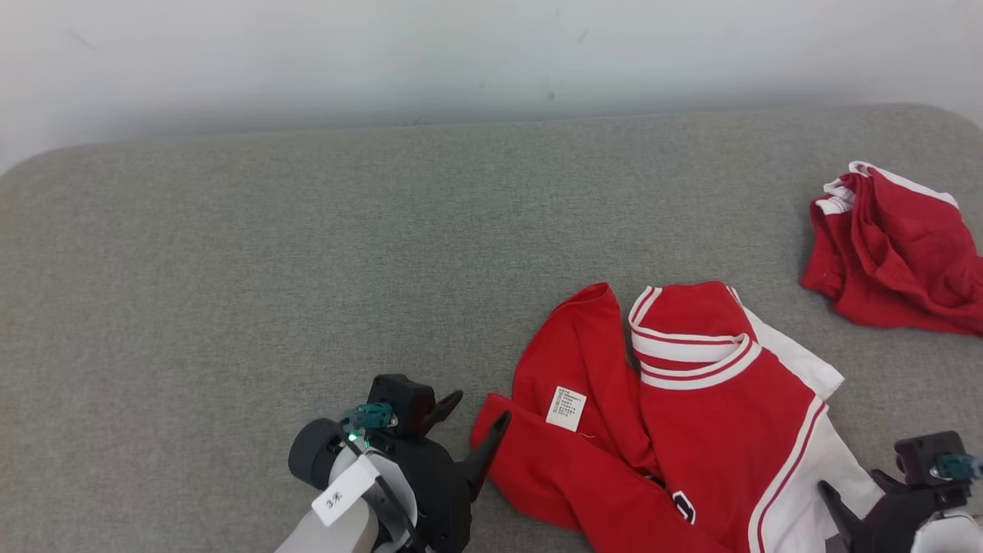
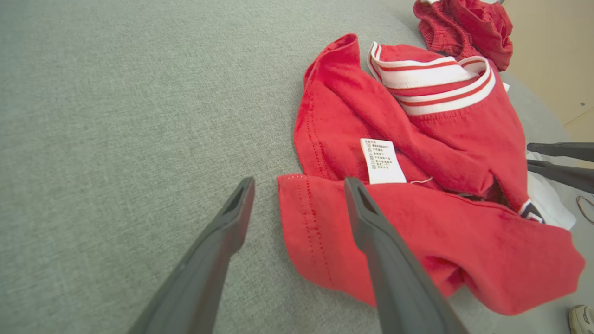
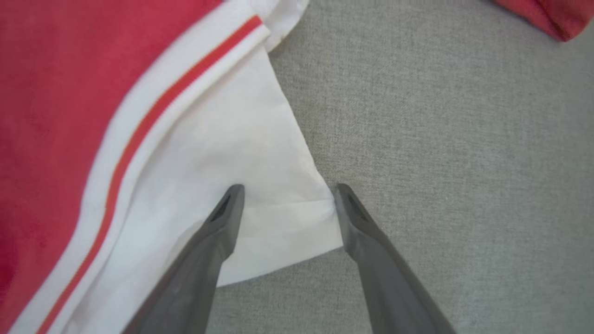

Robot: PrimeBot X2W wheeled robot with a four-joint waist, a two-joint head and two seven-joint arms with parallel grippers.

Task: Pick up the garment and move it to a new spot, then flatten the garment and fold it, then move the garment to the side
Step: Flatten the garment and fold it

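the left end effector (image 1: 482, 407) is seen in the head view with its jaws spread wide and nothing held. it is set just beside the red hem of the garment (image 1: 691, 430), which lies crumpled on the near right part of the grey table (image 1: 230, 269). the right end effector (image 1: 848, 482) is likewise parted and empty at the garment's white edge, so the cloth is bracketed from both sides, probably for a two-handed lift. a second red garment (image 1: 891, 253) is bunched further right, apart.

in the left wrist view, the hem corner (image 2: 301, 199) is framed between the two fingers (image 2: 376, 232), one over cloth and one over bare table. a care label (image 2: 381, 161) is exposed just beyond, which suggests the inside is turned out.

in the right wrist view, the corner of the white panel (image 3: 278, 222) is straddled by the open fingers (image 3: 218, 232), and no grip is made yet. the pick-up is judged not to have begun.
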